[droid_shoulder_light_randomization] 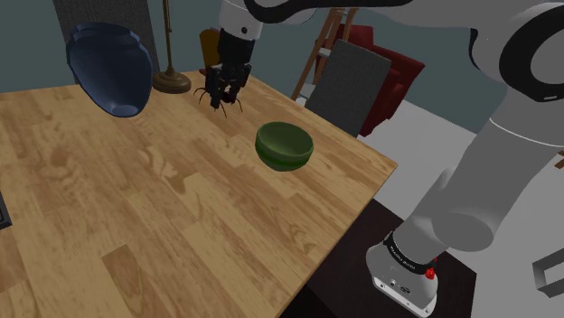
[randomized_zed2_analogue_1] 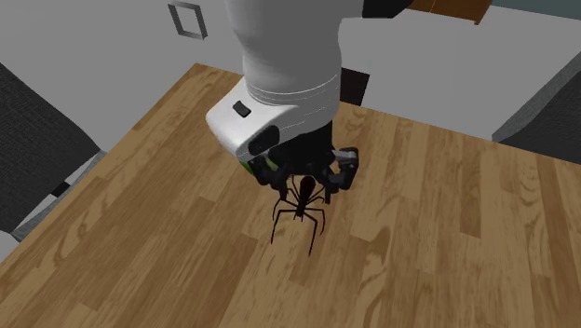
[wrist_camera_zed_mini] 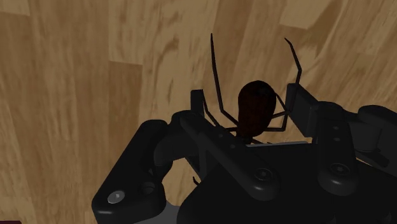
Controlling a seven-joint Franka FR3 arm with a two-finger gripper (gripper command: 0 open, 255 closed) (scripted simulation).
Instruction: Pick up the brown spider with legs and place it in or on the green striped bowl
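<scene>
The brown spider (droid_shoulder_light_randomization: 220, 99) has a dark reddish body and long thin black legs. It stands under my black gripper (droid_shoulder_light_randomization: 223, 90) on the far part of the wooden table (droid_shoulder_light_randomization: 136, 208). In the wrist view its body (wrist_camera_zed_mini: 254, 108) sits between the two fingers (wrist_camera_zed_mini: 197, 102), legs pointing away from the palm. In the second exterior view the spider (randomized_zed2_analogue_1: 300, 198) stands under the gripper (randomized_zed2_analogue_1: 303, 182). The gripper is open around it. The green striped bowl (droid_shoulder_light_randomization: 284, 144) stands upright and empty on the table, to the shoulder view's right of the gripper and nearer the camera.
A big blue vessel (droid_shoulder_light_randomization: 108, 68) lies tilted at the table's far left. A lamp base (droid_shoulder_light_randomization: 172, 81) stands beside it, close to the gripper. A grey chair back (droid_shoulder_light_randomization: 348, 81) and a red armchair (droid_shoulder_light_randomization: 393, 72) stand beyond the table's right edge (droid_shoulder_light_randomization: 361, 199).
</scene>
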